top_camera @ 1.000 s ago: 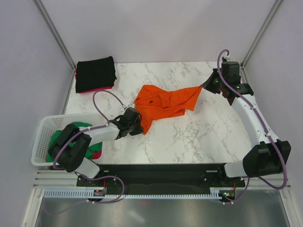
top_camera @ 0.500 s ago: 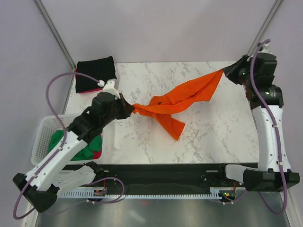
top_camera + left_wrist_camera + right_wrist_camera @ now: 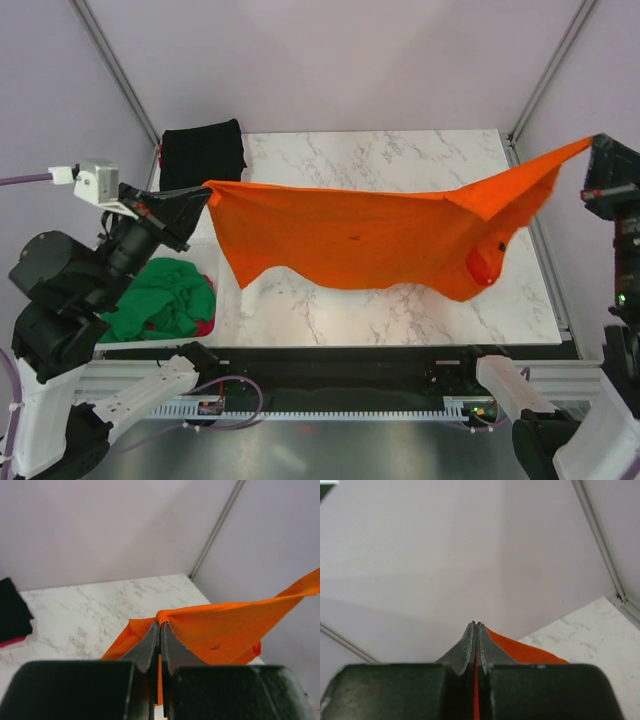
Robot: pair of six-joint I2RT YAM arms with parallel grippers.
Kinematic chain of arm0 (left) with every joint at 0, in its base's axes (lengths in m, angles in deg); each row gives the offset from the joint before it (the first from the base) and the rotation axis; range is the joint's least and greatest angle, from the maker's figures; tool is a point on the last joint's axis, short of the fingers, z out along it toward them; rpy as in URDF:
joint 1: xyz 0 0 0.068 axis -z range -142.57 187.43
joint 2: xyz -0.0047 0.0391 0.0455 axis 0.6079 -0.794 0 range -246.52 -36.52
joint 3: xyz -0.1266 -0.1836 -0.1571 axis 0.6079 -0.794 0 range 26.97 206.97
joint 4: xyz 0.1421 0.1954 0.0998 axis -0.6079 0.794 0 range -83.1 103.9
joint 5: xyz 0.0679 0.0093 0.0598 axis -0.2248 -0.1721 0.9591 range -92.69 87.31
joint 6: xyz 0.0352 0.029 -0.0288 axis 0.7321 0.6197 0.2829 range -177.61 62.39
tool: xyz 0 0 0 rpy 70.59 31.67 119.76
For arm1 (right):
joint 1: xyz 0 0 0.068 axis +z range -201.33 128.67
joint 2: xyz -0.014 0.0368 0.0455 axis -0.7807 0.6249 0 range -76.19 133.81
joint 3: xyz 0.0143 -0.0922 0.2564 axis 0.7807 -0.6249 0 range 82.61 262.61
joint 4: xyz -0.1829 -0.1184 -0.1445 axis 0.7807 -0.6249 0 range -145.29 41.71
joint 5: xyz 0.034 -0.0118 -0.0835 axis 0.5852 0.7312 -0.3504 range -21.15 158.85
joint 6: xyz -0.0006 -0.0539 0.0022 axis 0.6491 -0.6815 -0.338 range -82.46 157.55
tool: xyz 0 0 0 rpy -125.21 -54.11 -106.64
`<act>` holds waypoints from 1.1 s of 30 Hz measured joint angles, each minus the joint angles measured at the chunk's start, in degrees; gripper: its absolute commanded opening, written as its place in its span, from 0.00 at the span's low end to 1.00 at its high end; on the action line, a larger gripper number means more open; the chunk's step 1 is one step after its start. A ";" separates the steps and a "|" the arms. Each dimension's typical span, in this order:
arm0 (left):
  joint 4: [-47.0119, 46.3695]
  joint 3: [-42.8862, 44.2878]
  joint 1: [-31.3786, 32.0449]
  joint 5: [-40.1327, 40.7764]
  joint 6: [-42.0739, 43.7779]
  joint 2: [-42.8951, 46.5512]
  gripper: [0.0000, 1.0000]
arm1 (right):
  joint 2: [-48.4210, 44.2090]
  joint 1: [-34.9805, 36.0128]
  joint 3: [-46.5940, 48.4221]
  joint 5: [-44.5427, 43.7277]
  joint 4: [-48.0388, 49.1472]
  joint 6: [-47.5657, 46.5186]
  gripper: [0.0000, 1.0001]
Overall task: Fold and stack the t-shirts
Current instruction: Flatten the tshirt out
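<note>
At the near left side the white basket stands beside the left arm, and a green t-shirt lies crumpled inside it.

Above the basket, the left gripper is raised high over the left edge of the table. In the left wrist view its fingers are pressed together on a bunched corner of the orange t-shirt, with a thin line of orange cloth showing between them. On the other side the right gripper is lifted beyond the right edge of the table. In the right wrist view this gripper is also closed tightly on orange fabric, which shows in the narrow slit between the fingers.

The orange t-shirt hangs in the air between the two grippers and is spread wide across the whole table. Its upper edge runs almost straight from one gripper to the other, with a small dip near the right. Its lower edge hangs down in waves, lowest at the right, where a sleeve folds over. I cannot tell if this lower edge touches the marble surface.

In the far left corner of the table a folded black t-shirt lies flat, well apart from the orange one. In the left wrist view a thin strip of pink-red fabric shows under its edge.
</note>
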 measured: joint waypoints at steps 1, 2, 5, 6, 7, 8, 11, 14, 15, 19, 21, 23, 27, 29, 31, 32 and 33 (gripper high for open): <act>-0.57 0.35 0.00 -1.05 0.52 0.61 0.02 | -1.18 0.74 1.22 -1.77 -0.35 -0.33 0.00; -1.20 0.74 -0.02 -2.78 1.05 1.38 0.02 | -2.73 1.62 2.38 -4.13 -0.42 -0.81 0.00; -2.54 2.56 -0.02 -8.00 2.54 2.64 0.02 | -6.25 5.33 4.26 -9.84 -0.76 -2.16 0.00; -3.04 3.67 0.00 -10.08 3.17 2.80 0.02 | -7.17 6.73 4.87 -11.82 -0.87 -2.67 0.00; -4.00 4.63 0.00 -12.28 3.80 2.97 0.02 | -8.04 8.22 5.60 -14.10 -0.87 -3.34 0.00; -5.20 5.33 -0.02 -14.14 4.39 3.23 0.02 | -8.61 9.18 6.14 -15.37 -0.87 -3.87 0.00; -8.46 6.97 0.00 -18.45 5.90 3.96 0.02 | -9.05 11.15 9.44 -18.73 -0.83 -6.10 0.00; -11.56 7.30 0.00 -20.13 6.58 3.93 0.02 | -8.96 11.61 10.49 -20.22 0.66 -9.49 0.00; -12.48 6.91 0.00 -20.22 6.62 3.80 0.02 | -8.83 11.69 10.10 -20.65 1.38 -10.75 0.00; -13.79 6.14 0.00 -17.14 6.64 0.15 0.02 | -3.67 12.07 8.85 -22.75 3.32 -15.28 0.00; -13.88 6.27 0.00 -13.00 6.67 -3.80 0.02 | 2.01 12.11 8.59 -23.43 4.22 -17.05 0.00; -14.01 5.88 -0.04 -8.79 7.08 -9.40 0.02 | 10.64 12.15 8.31 -24.06 4.83 -18.45 0.00; -14.23 2.78 -4.31 -6.78 7.48 -21.79 0.02 | 30.71 12.20 7.43 -23.85 5.75 -19.54 0.00; -15.54 0.07 -9.75 -9.25 7.06 -29.33 0.02 | 42.77 12.22 7.87 -23.52 5.81 -19.54 0.00; -16.48 -2.01 -14.78 -10.73 6.56 -38.62 0.16 | 55.56 12.31 9.57 -22.01 5.38 -19.61 0.62; -15.85 -2.03 -16.74 -11.23 6.38 -43.87 0.27 | 62.10 12.31 11.34 -20.98 3.54 -19.76 0.77; -15.37 -1.90 -18.36 -11.69 6.12 -49.40 0.45 | 67.84 12.31 13.68 -20.06 1.05 -19.78 0.98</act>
